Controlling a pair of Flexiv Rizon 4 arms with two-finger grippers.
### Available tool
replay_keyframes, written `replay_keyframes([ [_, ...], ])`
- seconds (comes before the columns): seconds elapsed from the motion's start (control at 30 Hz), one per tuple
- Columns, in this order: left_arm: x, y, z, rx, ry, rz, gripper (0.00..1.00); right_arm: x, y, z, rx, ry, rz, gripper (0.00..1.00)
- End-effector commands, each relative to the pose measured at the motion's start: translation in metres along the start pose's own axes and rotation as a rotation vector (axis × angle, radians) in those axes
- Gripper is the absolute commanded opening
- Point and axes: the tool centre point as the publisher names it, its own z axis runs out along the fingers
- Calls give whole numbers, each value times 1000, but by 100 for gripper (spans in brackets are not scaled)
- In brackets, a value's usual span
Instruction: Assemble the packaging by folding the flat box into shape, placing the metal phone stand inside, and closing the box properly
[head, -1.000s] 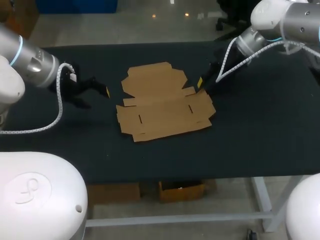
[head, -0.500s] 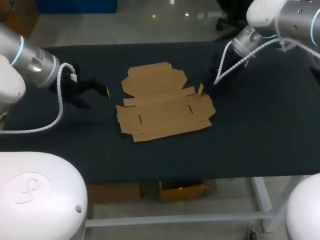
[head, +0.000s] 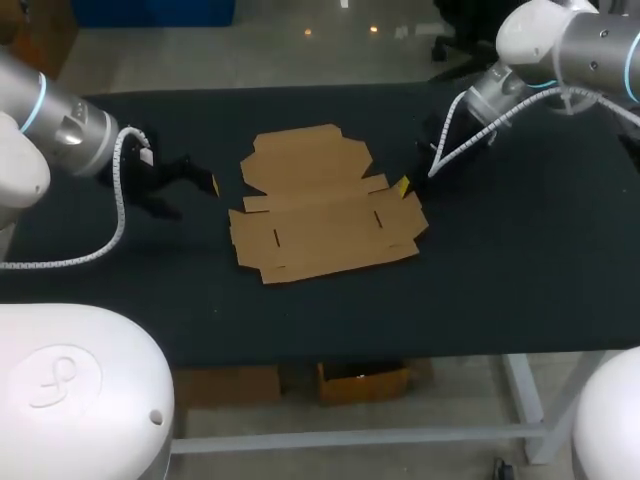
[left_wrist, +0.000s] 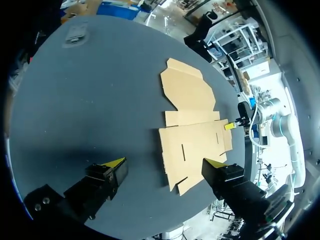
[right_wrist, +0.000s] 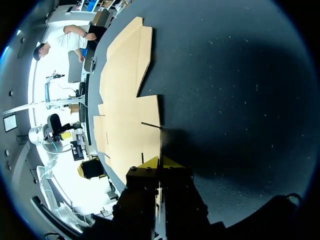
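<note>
Having slid in from the upper right and nudged the flat box (head: 320, 210) slightly left at frame centre, the right gripper (head: 402, 186) pinches its right edge, which wants a slow pull to straighten the box flat on the table, while the left gripper (head: 205, 181) waits wide open at mid-left.

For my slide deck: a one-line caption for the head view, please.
Right claw pinches an edge flap of the flat box; open left claw hovers beside it over the black table.
</note>
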Motion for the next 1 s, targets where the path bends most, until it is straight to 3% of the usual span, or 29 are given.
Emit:
replay_keyframes([
  [0.03, 0, 2, -3, 1, 0, 2, 100, 2, -19, -2, -46, 10, -5, 0],
  [0.37, 0, 3, -3, -2, 7, 10, 100, 2, -58, -7, -123, 54, 4, 0],
  [0.63, 1, 4, -1, -5, 14, 14, 100, 2, -74, -2, -182, 62, 42, 0],
  [1.0, 1, 6, 0, -10, 17, 17, 100, -1, -87, 7, -199, 79, 56, 0],
])
